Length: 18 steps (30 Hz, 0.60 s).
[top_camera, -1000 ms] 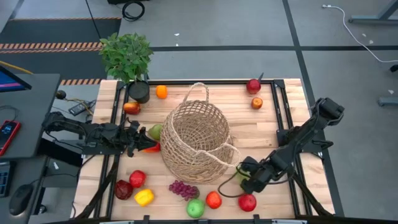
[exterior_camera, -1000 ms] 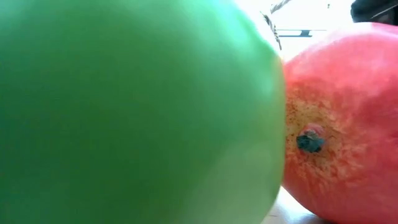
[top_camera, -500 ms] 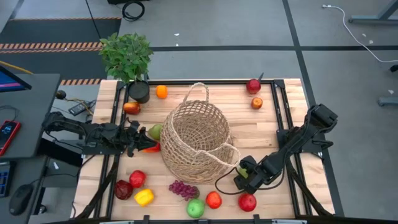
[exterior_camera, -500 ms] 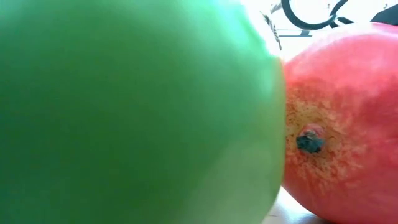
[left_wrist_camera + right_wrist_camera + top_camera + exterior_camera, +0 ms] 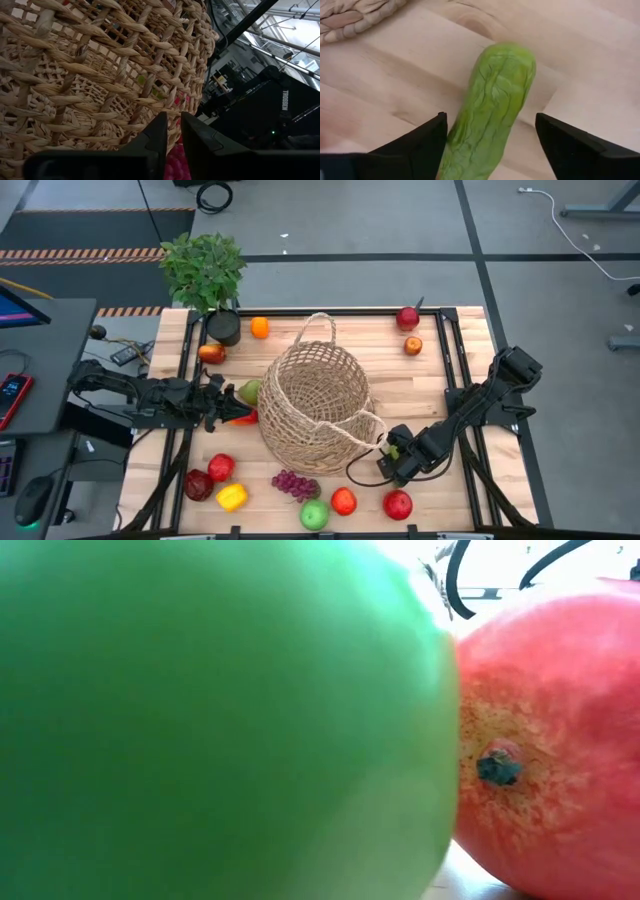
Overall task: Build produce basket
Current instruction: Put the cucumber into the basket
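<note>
Basket [image 5: 318, 408], woven and looped-handled, stands mid-table between your two arms, and from above no produce shows inside it. You have nearly the whole job left: orange [image 5: 260, 327], red apple [image 5: 407, 318] and a small fruit [image 5: 413, 346] lie beyond the basket from your right tool; red pepper [image 5: 221, 467], yellow pepper [image 5: 232, 497], dark apple [image 5: 198, 484], grapes [image 5: 295, 484], green apple [image 5: 315, 515], tomato-red fruit [image 5: 344, 501] and red fruit [image 5: 398, 504] line the near edge.

Right gripper [image 5: 490, 137] sits low beside the basket's near handle. Its fingers [image 5: 575, 150] stand wide, one on each side of the cucumber [image 5: 492, 110], which lies flat on the wood directly ahead, its far end pointing away from the tool. You have not closed on it yet; neither pad is seen touching the skin. Judged from this, the step in hand is the cucumber pick.

Left gripper [image 5: 172, 132] reaches level toward the basket's outer wall, which fills the space ahead of it. Its jaws are narrow, almost together, with something red or pink between them low down; you cannot tell what it is. A pale green fruit [image 5: 249, 391] lies just beside this tool, against the basket.
</note>
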{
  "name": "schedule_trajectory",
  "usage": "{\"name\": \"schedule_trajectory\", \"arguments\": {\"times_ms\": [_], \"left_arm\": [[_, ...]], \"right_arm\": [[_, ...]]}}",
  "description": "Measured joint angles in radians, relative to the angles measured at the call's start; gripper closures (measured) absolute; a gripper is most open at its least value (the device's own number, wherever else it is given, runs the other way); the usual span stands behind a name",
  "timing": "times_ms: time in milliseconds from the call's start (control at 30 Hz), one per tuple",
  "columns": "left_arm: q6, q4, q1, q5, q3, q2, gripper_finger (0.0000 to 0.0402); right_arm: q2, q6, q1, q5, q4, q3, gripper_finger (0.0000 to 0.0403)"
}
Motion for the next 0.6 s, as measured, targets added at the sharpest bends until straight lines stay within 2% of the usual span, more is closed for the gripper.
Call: {"name": "schedule_trajectory", "arguments": {"times_ms": [267, 600], "left_arm": [[0.000, 0.000, 0.000, 0.000, 0.000, 0.000, 0.0344], [0.000, 0.000, 0.000, 0.000, 0.000, 0.000, 0.0340]], "right_arm": [[0.000, -0.017, -0.002, -0.023, 0.076, -0.045, 0.0156], [0.000, -0.060, -0.005, -0.063, 0.065, -0.048, 0.0213]]}}
